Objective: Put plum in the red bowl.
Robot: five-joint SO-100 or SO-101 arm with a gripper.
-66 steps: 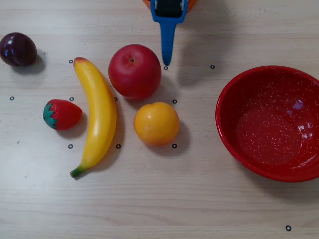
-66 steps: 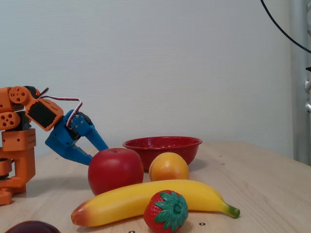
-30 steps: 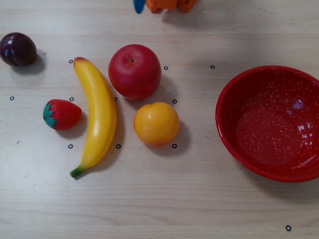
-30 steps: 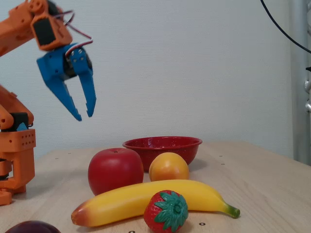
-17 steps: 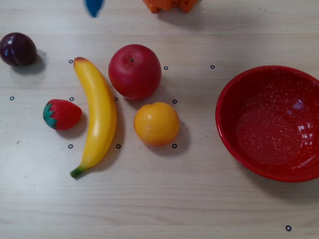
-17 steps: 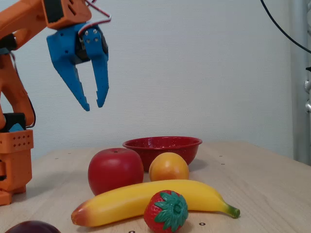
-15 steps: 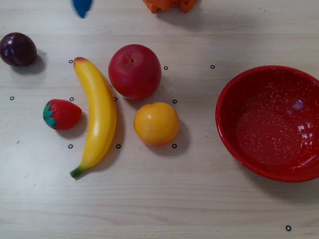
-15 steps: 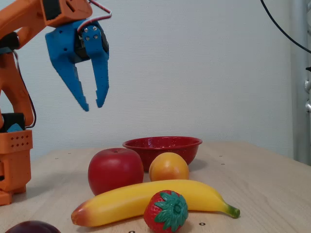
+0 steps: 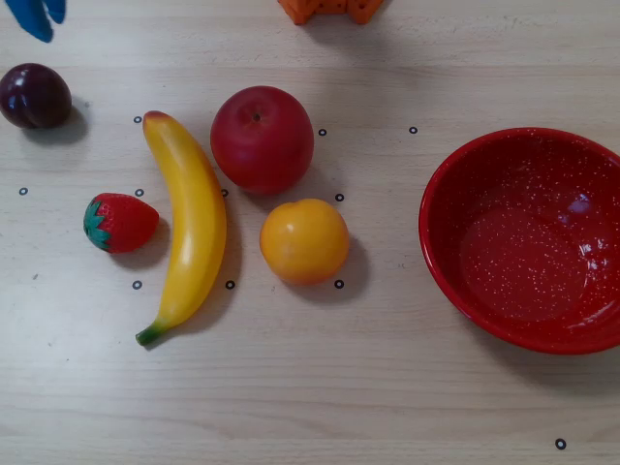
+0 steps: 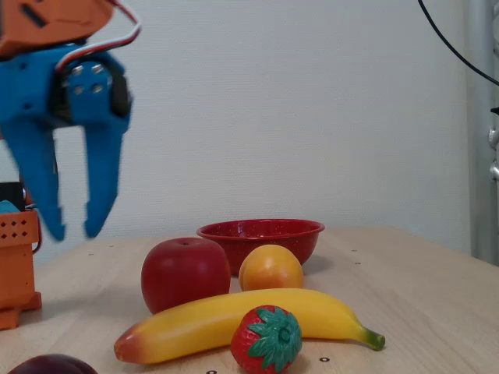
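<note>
The plum (image 9: 35,95) is a small dark purple fruit lying on the table at the far left of the overhead view; only its top shows at the bottom left of the fixed view (image 10: 51,365). The red bowl (image 9: 455,281) with white speckles sits at the right edge of the overhead view and behind the fruit in the fixed view (image 10: 261,231). My blue gripper (image 10: 74,231) hangs in the air at the left, fingers pointing down and open, holding nothing. From overhead its fingertips (image 9: 34,16) show at the top left, just beyond the plum.
A red apple (image 9: 262,139), an orange (image 9: 303,240), a banana (image 9: 187,218) and a strawberry (image 9: 120,222) lie between plum and bowl. The orange arm base (image 9: 327,9) stands at the top edge of the overhead view.
The gripper rose from beside the apple, then swung left across the top of the overhead view to hang near the plum. In the fixed view it grew larger and lower. The fruit did not move.
</note>
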